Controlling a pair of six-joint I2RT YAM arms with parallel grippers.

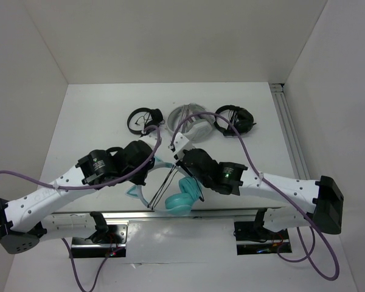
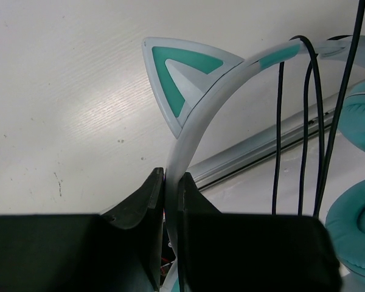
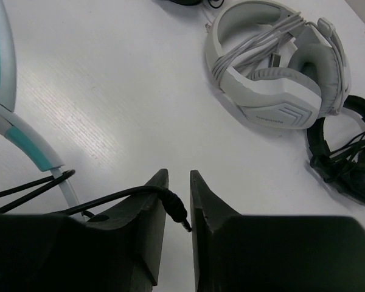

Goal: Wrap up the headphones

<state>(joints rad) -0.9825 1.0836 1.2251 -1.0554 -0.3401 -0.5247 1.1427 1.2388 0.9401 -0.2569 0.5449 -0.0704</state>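
Headphones point(image 1: 184, 198), teal over-ear ones with a pale mint cat-eared headband, hang over the near part of the white table point(image 1: 91, 121), between my two arms. I see the left gripper point(image 2: 171, 176) clamped tight on the headband, just below one ear. The right gripper point(image 3: 179, 176) is nearly closed, with the plug of the thin black cable point(image 3: 128, 193) in the slit; I cannot tell whether it is pinched.

Clerk: Top view?
Inspector: Teal headphones point(image 1: 184, 201): both cups visible, band largely covered from above.
Clerk: Left wrist?
Inspector: Ear cups point(image 2: 356, 234) cut by the right edge. Headband point(image 2: 194, 121) vanishes between the fingers of the left gripper point(image 2: 170, 176).
Clerk: Right wrist?
Inspector: Black headphones point(image 3: 340, 164) cropped at right. Whether the right gripper point(image 3: 179, 175) pinches the cable plug point(image 3: 179, 214): undetermined.
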